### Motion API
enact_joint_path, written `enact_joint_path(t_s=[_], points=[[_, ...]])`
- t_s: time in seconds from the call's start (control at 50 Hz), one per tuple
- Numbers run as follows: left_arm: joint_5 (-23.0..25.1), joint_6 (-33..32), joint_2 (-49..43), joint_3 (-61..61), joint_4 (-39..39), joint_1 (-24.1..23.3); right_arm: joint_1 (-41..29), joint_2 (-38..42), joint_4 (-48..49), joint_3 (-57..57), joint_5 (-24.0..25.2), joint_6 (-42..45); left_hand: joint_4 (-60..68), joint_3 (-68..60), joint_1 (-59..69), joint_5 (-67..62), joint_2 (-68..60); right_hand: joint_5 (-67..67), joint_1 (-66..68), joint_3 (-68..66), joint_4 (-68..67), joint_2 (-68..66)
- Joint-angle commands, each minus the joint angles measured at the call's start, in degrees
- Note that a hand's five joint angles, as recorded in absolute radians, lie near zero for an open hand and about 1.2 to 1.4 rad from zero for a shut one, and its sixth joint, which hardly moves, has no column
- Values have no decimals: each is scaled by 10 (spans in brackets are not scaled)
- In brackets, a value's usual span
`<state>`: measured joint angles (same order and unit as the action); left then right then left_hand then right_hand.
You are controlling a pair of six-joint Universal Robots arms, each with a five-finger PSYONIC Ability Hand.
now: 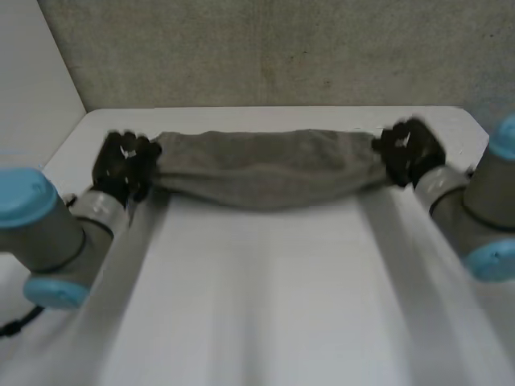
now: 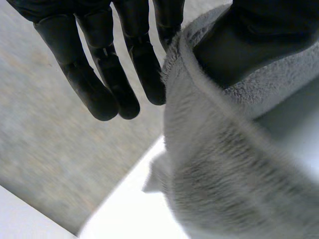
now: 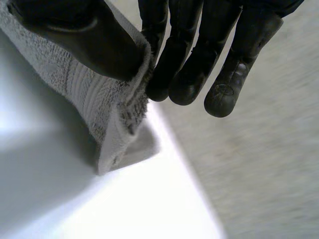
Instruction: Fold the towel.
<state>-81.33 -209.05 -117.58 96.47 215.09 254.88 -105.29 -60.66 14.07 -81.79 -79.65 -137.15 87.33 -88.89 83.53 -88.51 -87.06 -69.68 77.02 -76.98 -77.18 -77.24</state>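
The towel (image 1: 265,169) spans the far side of the tabletop (image 1: 265,305), its left end pinched between thumb and straight fingers (image 2: 144,74) of the left hand (image 1: 121,165), its right end likewise by the right hand (image 1: 410,151), apparently to keep it taut for folding.
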Motion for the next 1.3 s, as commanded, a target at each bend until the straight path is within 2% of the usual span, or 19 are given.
enact_joint_path(t_s=[0.02, 0.2, 0.24, 0.28, 0.38, 0.44, 0.56, 0.6, 0.62, 0.64, 0.8, 0.86, 0.98, 1.04, 1.08, 1.14, 1.2, 1.26, 1.3], points=[[0, -2, -38, 55, 43, -1, 3, 25, 1, -57, 5, 1, -73, 89, -35, 185, 71, -3, 30, -30, -28, -28], [0, -83, -41, 56, 48, 0, 20, -8, 3, -85, 8, -5, -73, 89, -35, 185, 71, -3, 30, -30, -28, -28], [-1, -94, -45, 53, 49, 1, 20, -6, 3, -86, 7, -6, -123, 139, -86, 235, 121, -3, 30, -30, -28, -28], [-1, -108, -58, 50, 49, 2, 20, -5, 3, -87, 6, -6, -237, 253, -199, 349, 235, -3, 30, -30, -28, -28], [-3, -121, -66, 51, 50, 4, 22, -3, 6, -87, 5, -6, -362, 378, -324, 474, 359, -3, 30, -30, -28, -28], [-4, -122, -66, 53, 49, 10, 24, -3, 11, -87, 4, -6, -369, 385, -331, 481, 366, -3, 30, -30, -28, -28], [-7, -123, -62, 57, 45, 26, 28, -2, 16, -88, 2, -6, -347, 363, -309, 459, 345, -3, 30, -30, -28, -28], [-6, -123, -49, 59, 40, 40, 28, -2, 15, -88, 2, -6, -200, 216, -162, 312, 197, -3, 30, -30, -28, -28], [-6, -123, -49, 59, 40, 40, 27, -2, 15, -88, 1, -7, -199, 215, -161, 311, 197, -3, 30, -30, -28, -28], [-4, -122, -36, 64, 39, 48, 27, -2, 15, -88, 1, -7, -75, 90, -37, 186, 72, -3, 30, -30, -28, -28], [-1, -120, 37, 96, 6, 49, 26, -35, 2, -90, -2, -22, -73, 89, -35, 185, 71, -3, 30, -30, -28, -28], [1, -117, 83, 113, -31, 47, 28, -70, -22, -91, -1, -25, -73, 89, -35, 185, 71, -3, 30, -30, -28, -28], [29, -114, 178, 162, -89, 52, 31, -118, -139, -95, 16, -11, -73, 89, -35, 185, 71, -3, 30, -30, -28, -28], [47, -114, 226, 191, -107, 55, 47, -151, -208, -101, 28, 25, -73, 89, -35, 185, 71, -3, 30, -30, -28, -28], [59, -115, 273, 221, -128, 65, 75, -193, -272, -118, 46, 82, -73, 89, -35, 185, 71, -3, 30, -30, -28, -28], [66, -115, 296, 234, -140, 69, 90, -221, -303, -126, 56, 104, -73, 89, -35, 185, 71, -3, 30, -30, -28, -28], [94, -115, 355, 271, -183, 80, 140, -288, -375, -143, 102, 141, -73, 89, -35, 185, 71, -3, 30, -30, -28, -28], [104, -115, 365, 281, -199, 82, 155, -302, -391, -144, 124, 143, -73, 89, -35, 185, 71, -3, 30, -30, -28, -28], [126, -115, 373, 289, -220, 85, 181, -315, -406, -144, 166, 146, -73, 89, -35, 185, 71, -3, 30, -30, -28, -28]])
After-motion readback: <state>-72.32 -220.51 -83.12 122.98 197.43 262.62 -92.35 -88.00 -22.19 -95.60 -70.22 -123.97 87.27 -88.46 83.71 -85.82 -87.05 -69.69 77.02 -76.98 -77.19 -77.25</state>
